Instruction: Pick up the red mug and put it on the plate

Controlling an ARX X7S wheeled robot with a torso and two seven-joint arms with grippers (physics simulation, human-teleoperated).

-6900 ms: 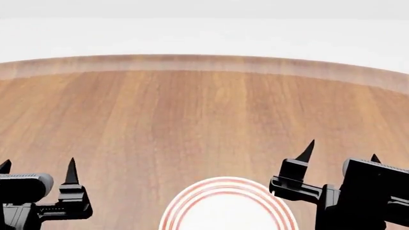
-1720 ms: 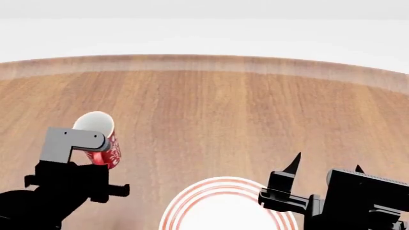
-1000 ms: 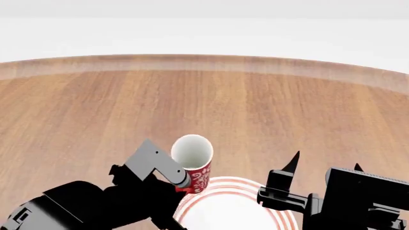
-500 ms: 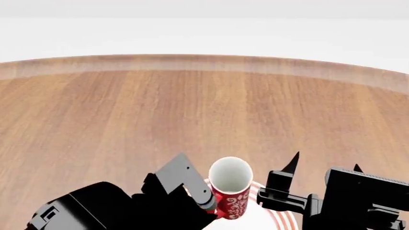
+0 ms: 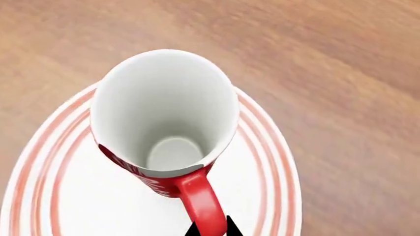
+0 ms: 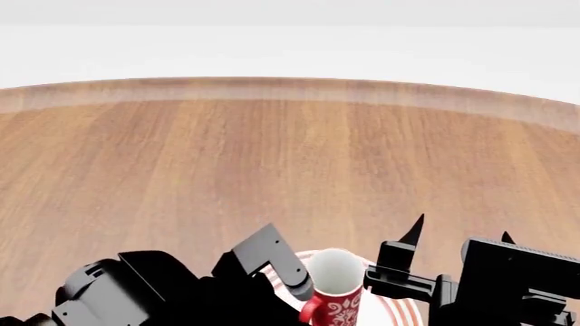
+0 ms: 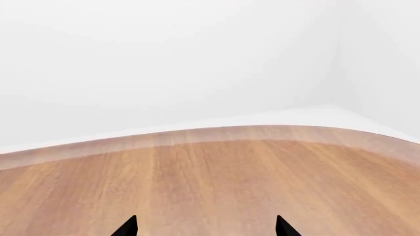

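Table (image 6: 290, 156) of brown wood carries the plate (image 5: 276, 162) at its near edge. Over the plate's middle stands the red mug (image 5: 164, 118), upright, handle pinched by the left hand (image 5: 210, 230). The right hand (image 7: 204, 227), spread and empty, waits just beside.

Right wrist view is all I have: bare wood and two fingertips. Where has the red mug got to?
Observer: The red mug is over the plate, held by its handle in the left gripper.
Operator: Upright or tipped?
Observer: Upright in the head view, mouth up; the left wrist view shows a white, empty inside.
Operator: Is my right arm near it?
Observer: The right gripper hangs open beside the plate, apart from the mug.
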